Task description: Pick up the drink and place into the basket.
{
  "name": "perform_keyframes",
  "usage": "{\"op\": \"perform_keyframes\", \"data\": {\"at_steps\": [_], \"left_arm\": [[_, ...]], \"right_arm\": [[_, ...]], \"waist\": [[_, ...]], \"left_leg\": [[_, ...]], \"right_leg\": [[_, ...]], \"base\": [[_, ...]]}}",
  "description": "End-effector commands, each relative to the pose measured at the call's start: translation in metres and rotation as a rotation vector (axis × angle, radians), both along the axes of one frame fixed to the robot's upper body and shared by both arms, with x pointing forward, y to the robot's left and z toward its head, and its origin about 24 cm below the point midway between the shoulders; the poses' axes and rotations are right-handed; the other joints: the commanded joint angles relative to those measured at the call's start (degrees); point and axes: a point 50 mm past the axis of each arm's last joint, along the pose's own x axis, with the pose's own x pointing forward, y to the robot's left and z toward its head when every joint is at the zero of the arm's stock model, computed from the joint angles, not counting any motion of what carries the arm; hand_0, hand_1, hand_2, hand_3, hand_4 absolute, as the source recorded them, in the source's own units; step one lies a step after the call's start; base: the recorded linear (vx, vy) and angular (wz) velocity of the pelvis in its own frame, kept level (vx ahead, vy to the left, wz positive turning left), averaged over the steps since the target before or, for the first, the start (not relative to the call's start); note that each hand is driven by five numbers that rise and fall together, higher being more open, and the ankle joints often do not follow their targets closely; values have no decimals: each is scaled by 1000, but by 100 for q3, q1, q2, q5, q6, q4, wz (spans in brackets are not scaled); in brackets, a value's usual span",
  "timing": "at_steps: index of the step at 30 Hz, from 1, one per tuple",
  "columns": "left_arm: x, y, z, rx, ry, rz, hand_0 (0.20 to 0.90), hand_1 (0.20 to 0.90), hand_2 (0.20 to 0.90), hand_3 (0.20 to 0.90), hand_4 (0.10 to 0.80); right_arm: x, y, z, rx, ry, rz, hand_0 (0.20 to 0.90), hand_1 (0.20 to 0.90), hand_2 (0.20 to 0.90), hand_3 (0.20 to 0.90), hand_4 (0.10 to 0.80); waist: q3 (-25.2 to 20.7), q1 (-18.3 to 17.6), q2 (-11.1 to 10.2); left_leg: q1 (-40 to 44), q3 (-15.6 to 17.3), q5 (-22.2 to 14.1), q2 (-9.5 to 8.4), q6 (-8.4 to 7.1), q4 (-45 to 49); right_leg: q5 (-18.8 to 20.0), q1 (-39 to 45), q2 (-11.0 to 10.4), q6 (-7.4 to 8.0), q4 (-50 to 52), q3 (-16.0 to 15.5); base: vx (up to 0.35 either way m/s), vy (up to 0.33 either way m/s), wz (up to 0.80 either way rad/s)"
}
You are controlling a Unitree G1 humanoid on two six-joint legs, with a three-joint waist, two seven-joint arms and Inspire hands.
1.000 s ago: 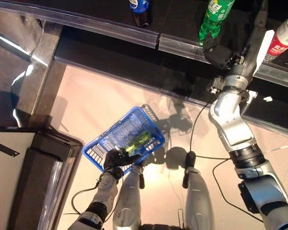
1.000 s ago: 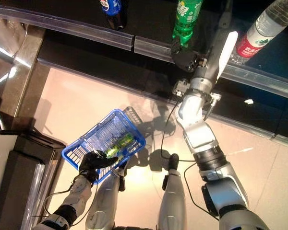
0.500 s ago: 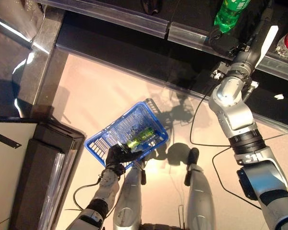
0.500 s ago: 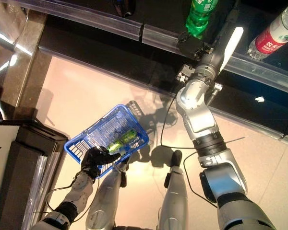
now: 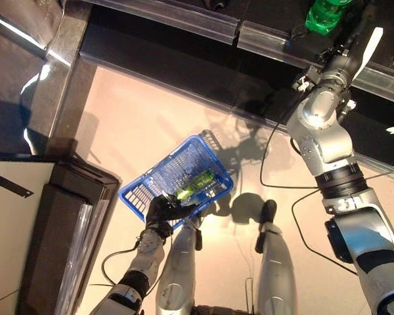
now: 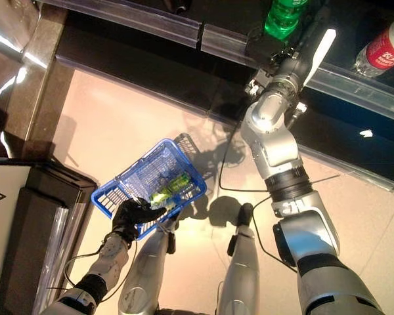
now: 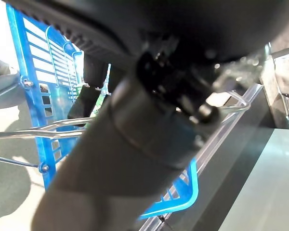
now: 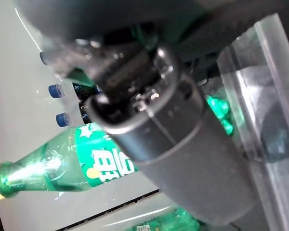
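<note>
At the shelf's front edge, the right robot hand (image 6: 266,47) meets a green bottle (image 8: 62,166); its grip cannot be told. Smooth, round plastic: take it mid-body. The left robot hand (image 5: 161,211) clamps the basket (image 5: 139,192) handle.

A blue plastic basket with slatted walls (image 6: 126,184) hangs above the pale, glossy floor (image 6: 111,125), and a green drink bottle (image 6: 169,189) lies on its side inside it. The left hand (image 6: 132,216) is at the basket's near rim, fingers curled over the edge. The right hand (image 6: 266,47) reaches up to the dark shelf with a clear plastic front lip (image 6: 184,29) — it sits right at the base of a green plastic bottle (image 6: 284,13), fingers hidden. A clear bottle with a red label (image 6: 387,47) lies further right. A dark cabinet (image 6: 33,230) stands at the left.
</note>
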Motion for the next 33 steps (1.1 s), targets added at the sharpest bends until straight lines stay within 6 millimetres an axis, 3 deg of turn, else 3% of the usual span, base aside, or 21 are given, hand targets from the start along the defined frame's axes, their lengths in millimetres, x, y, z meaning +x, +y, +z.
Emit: {"op": "perform_keyframes", "data": {"at_steps": [1, 14, 20, 25, 27, 28, 29, 33], "left_arm": [[-46, 10, -33, 17, 146, -8, 300, 300, 300, 200, 100], [-48, 16, -31, 21, 141, -20, 300, 300, 300, 200, 100], [-48, 17, -29, 19, 140, -22, 300, 300, 300, 200, 100], [-49, 22, -29, 23, 132, -29, 300, 300, 300, 200, 100], [-49, 25, -27, 22, 128, -20, 300, 300, 300, 200, 100], [-50, 26, -27, 23, 128, -18, 300, 300, 300, 200, 100], [-51, 28, -27, 23, 128, -15, 300, 300, 300, 200, 100], [-51, 31, -27, 27, 130, -22, 300, 300, 300, 200, 100]], "right_arm": [[-29, -4, 85, -49, -315, 9, 900, 900, 900, 900, 800], [-35, -20, 113, -99, -331, -150, 900, 900, 900, 900, 800], [-32, -35, 119, -152, -276, -321, 900, 900, 900, 900, 800], [-28, -36, 126, -162, -270, -284, 900, 900, 900, 900, 800], [-28, -30, 129, -129, -286, -209, 853, 853, 853, 845, 745], [-28, -29, 129, -125, -290, -194, 472, 472, 472, 400, 300], [-28, -27, 130, -128, -290, -181, 300, 300, 300, 200, 100], [-27, -28, 130, -155, -273, -192, 300, 300, 300, 200, 100]], "waist": [[-83, 96, 152], [-83, 204, 146], [-83, 262, 162], [-83, 334, 151], [-83, 367, 150], [-83, 373, 148], [-83, 383, 148], [-83, 421, 137]], "left_leg": [[-367, -309, 174, -226, 163, 166], [-476, -387, 131, -287, 191, 295], [-511, -403, 120, -298, 210, 324], [-555, -454, 131, -300, 218, 322], [-582, -463, 142, -310, 220, 312], [-572, -464, 146, -311, 219, 296], [-565, -463, 149, -313, 217, 288], [-562, -471, 143, -322, 225, 292]], "right_leg": [[42, -160, 57, -375, 108, -21], [-17, -247, 25, -380, 270, -90], [-32, -285, -12, -377, 321, -108], [-22, -305, -5, -381, 307, -138], [-25, -324, -9, -385, 307, -157], [-29, -317, -9, -386, 303, -166], [-32, -307, -12, -387, 299, -176], [-40, -296, -16, -381, 310, -203]], "base": [[0, 0, 0], [3, 3, 1], [8, 11, 5], [0, -4, 1], [0, 0, 0], [0, 0, 0], [0, 0, 0], [5, 6, 3]]}}
